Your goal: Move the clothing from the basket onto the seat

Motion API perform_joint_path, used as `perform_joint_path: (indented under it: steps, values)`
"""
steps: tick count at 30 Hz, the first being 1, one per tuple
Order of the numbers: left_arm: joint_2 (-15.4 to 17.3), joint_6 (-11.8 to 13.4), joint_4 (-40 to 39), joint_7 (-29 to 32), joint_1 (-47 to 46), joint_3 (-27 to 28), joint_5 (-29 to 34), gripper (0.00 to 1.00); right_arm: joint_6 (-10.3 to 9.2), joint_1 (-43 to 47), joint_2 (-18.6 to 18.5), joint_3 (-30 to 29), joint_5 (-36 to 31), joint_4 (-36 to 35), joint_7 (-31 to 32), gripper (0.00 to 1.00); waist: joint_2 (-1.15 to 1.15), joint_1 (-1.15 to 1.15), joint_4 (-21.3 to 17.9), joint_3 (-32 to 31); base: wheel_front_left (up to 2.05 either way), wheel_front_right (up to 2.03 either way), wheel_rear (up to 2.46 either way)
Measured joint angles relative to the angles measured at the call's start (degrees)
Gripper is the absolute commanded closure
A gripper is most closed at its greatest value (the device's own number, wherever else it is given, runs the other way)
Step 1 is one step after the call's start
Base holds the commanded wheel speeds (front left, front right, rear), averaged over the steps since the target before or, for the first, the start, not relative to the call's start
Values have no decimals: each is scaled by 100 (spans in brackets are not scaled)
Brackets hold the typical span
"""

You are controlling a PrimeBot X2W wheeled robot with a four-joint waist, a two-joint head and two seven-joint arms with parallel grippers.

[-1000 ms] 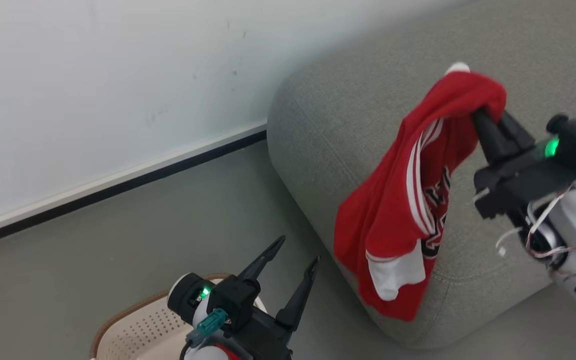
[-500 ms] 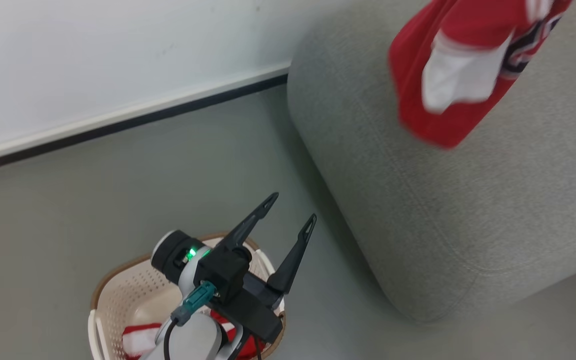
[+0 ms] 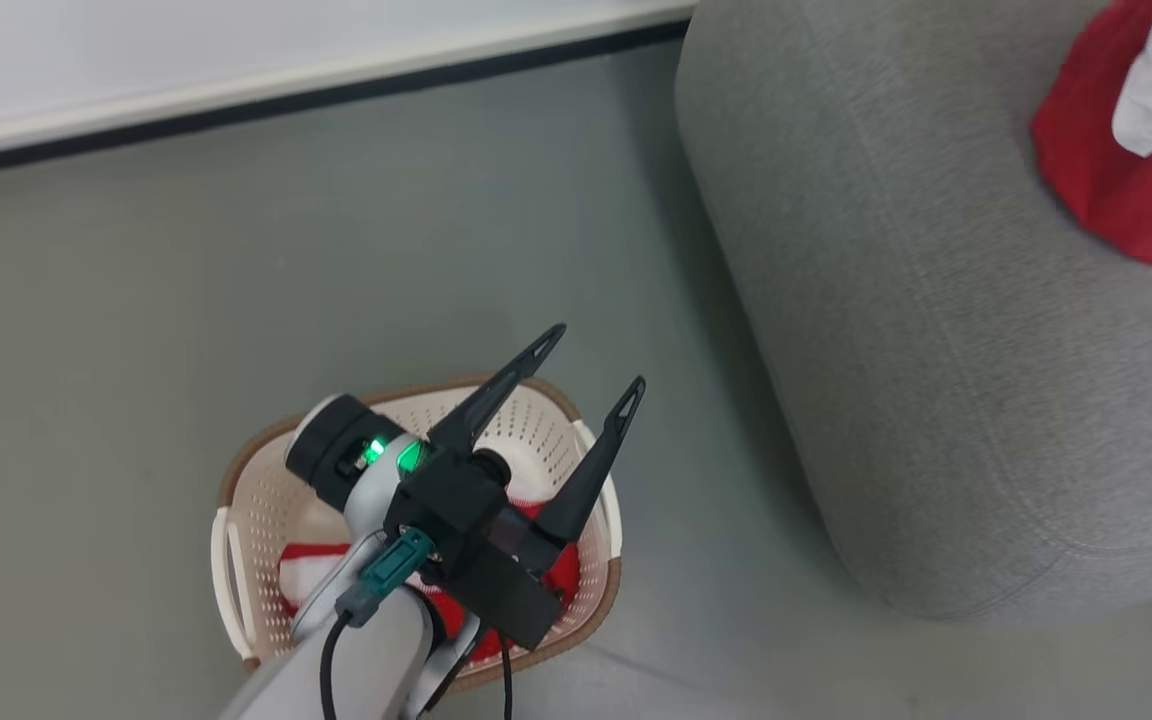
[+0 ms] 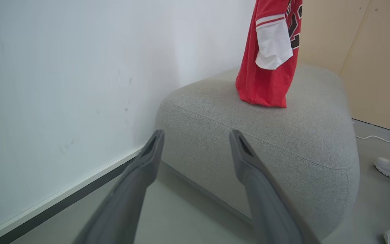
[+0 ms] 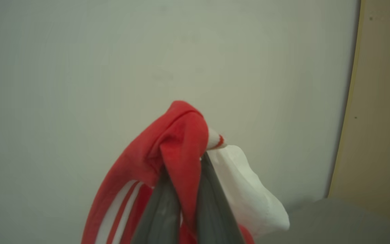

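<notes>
White wall [image 4: 63,67] and grey floor [image 3: 136,280] take up the left side of the room. On that floor sits the basket [image 3: 266,520], with red and white clothes [image 3: 566,575] lying in the bottom. The left claw [image 3: 597,358] hangs over it with its fingers spread wide and nothing between them. Its arm comes up from below, and the fingers slant up and towards the sofa [image 3: 886,350] rather than down at the load.

Further right, over the sofa's top, hangs the red shirt [image 3: 1106,180]. The right claw [image 5: 185,176] is pinched tight on a bunched fold at its upper end. From the left wrist's side the hem looks to be at the cushion or just off it.

To my eye the step is the set-down. It would go best with the shirt brought well in from the rounded edge and lowered until most of the cloth lies slack on the cushion. Only then should the claw let go, or the weight may slide it off. The right claw points upward against the wall, with the shirt draped over its tips.
</notes>
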Motion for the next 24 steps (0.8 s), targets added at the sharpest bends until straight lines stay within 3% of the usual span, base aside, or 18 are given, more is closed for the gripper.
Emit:
perform_joint_path:
  steps: [5,9,20,24]
  values:
    - [90,-1,-168,110,-173,9,87,0,-109,7,142,-76,87,402,-108,100,0,-1,125,364,0,0,0]
    - [175,-2,-220,212,-249,13,115,0,-203,134,494,-131,250,823,-175,100,0,0,161,638,0,0,0]
    - [285,-57,-236,379,-354,-8,153,0,-193,998,1215,-138,472,1794,-356,100,1,-1,123,1114,0,0,0]
    - [330,-54,-234,396,-352,12,153,0,-80,1157,1466,-9,457,1915,-379,100,0,-2,89,1137,0,0,0]
